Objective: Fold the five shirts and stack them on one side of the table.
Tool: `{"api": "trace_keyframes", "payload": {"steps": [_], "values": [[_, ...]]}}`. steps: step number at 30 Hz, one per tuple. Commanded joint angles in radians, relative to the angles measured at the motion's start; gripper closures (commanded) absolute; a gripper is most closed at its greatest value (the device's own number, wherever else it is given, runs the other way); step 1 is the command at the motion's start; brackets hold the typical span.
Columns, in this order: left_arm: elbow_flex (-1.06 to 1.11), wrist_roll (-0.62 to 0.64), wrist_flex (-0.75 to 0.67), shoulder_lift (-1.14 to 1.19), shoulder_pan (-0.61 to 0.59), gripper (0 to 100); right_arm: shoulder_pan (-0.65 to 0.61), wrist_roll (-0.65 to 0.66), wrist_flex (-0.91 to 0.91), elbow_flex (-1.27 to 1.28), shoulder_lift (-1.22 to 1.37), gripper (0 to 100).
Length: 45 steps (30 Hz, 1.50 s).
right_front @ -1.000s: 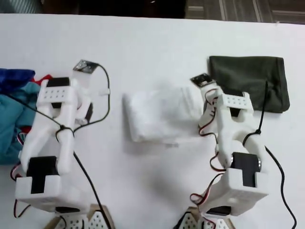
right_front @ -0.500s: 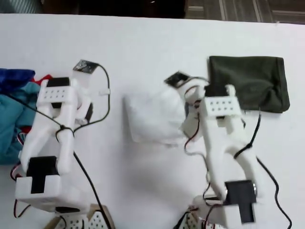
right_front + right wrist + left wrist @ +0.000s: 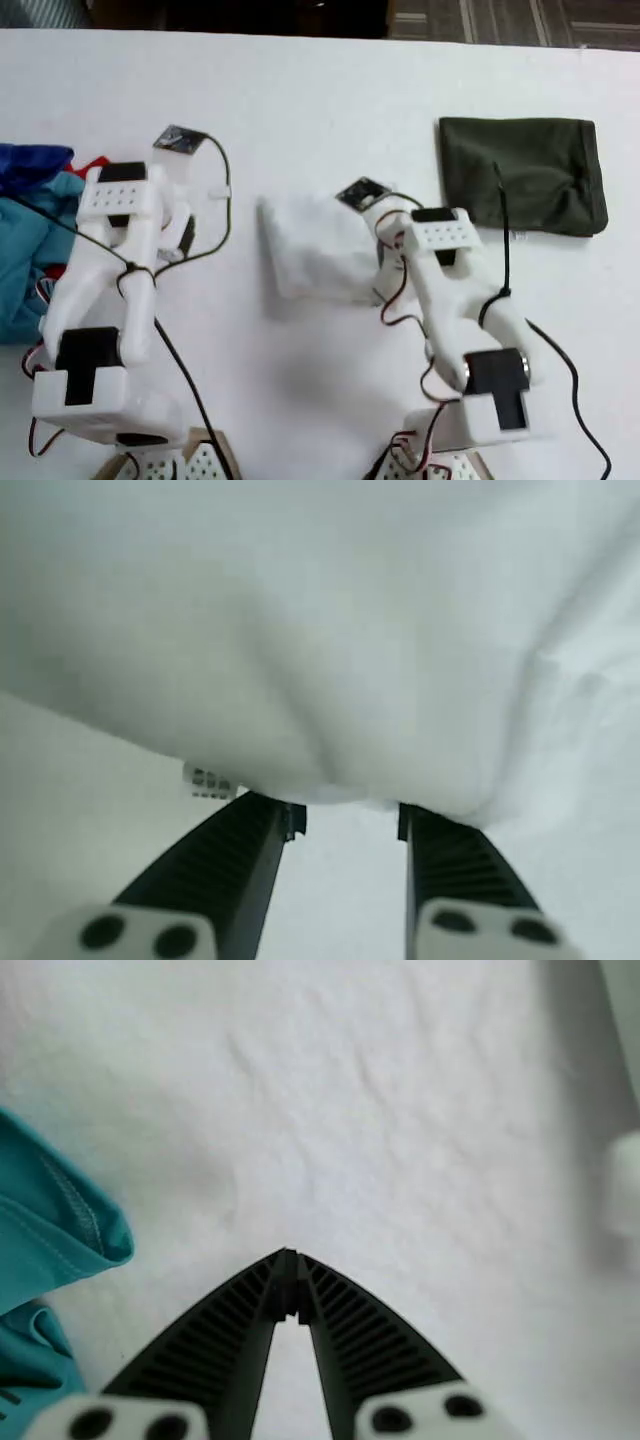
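Right gripper (image 3: 350, 820): jaws apart at edge of folded white shirt (image 3: 315, 250).
Left gripper (image 3: 290, 1310): closed, empty, near crumpled teal shirt (image 3: 40, 1250).

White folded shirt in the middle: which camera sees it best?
The high view: the folded white cloth shirt lies nearly whole between the arms. The right wrist view sees its near edge close up, before the open right hand. The left wrist view faces teal cloth.

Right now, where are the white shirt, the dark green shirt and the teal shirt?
white shirt (image 3: 310, 250), high view, middle of the folded cloth.
dark green shirt (image 3: 530, 180), high view, centre of the bundle.
teal shirt (image 3: 25, 265), high view, its crumpled middle.
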Motion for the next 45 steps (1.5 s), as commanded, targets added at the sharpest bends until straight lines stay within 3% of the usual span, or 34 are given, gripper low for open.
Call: {"api": "trace_keyframes", "payload": {"steps": [1, 5, 10, 14, 21, 25, 28, 29, 33, 37, 45], "values": [[-0.013, -0.006, 0.003, -0.044, -0.003, 97, 0.062, 0.002, 0.012, -0.097, 0.065, 85.5], [-0.013, -0.008, 0.003, -0.044, -0.003, 97, 0.105, 0.003, 0.094, -0.184, 0.056, 98.8], [-0.038, -0.003, 0.011, -0.043, -0.002, 97, 0.130, 0.003, 0.168, -0.229, -0.010, 97.8], [-0.119, 0.072, 0.038, -0.041, 0.005, 97, 0.114, 0.003, 0.217, -0.230, -0.101, 95.2], [-0.312, 0.081, 0.180, -0.040, 0.199, 97, 0.168, 0.005, 0.343, -0.226, -0.268, 80.7], [-0.321, 0.084, 0.176, -0.038, 0.301, 97, 0.214, -0.009, 0.291, -0.230, -0.341, 85.8], [-0.323, 0.087, 0.173, -0.021, 0.374, 97, 0.228, -0.152, 0.180, -0.230, -0.343, 94.0], [-0.329, 0.103, 0.170, -0.005, 0.394, 97, 0.228, -0.212, 0.125, -0.230, -0.332, 98.2], [-0.325, 0.210, 0.080, 0.100, 0.417, 97, 0.219, -0.377, -0.061, -0.259, -0.225, 98.2], [-0.329, 0.339, 0.049, 0.192, 0.431, 97, 0.197, -0.520, -0.101, -0.373, -0.031, 98.0], [-0.361, 0.634, 0.129, 0.210, 0.502, 97, 0.137, -0.557, -0.008, -0.689, 0.317, 98.0]]}}
